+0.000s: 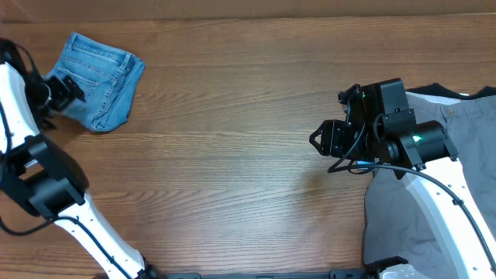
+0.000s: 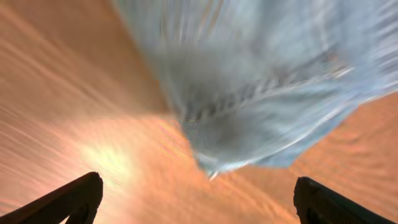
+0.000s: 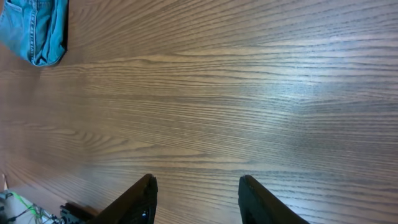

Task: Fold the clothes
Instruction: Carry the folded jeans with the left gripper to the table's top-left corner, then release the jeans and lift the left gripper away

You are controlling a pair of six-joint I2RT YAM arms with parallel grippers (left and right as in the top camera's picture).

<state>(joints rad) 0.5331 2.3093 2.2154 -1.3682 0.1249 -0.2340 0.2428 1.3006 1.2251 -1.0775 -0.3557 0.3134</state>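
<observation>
The light blue denim jeans (image 1: 101,80) lie folded in a small bundle at the far left of the wooden table, stitched pocket up. My left gripper (image 1: 68,87) is open and empty at the bundle's left edge; its wrist view is blurred and shows the jeans (image 2: 261,87) just ahead of the spread fingers (image 2: 196,199). My right gripper (image 1: 318,141) is open and empty over bare wood at the right. Its wrist view shows its fingers (image 3: 197,186) apart, and the jeans (image 3: 34,28) far off at the top left corner.
A grey garment (image 1: 418,209) with a dark one under its far edge lies at the right side of the table, beneath my right arm. Cables run along the right arm.
</observation>
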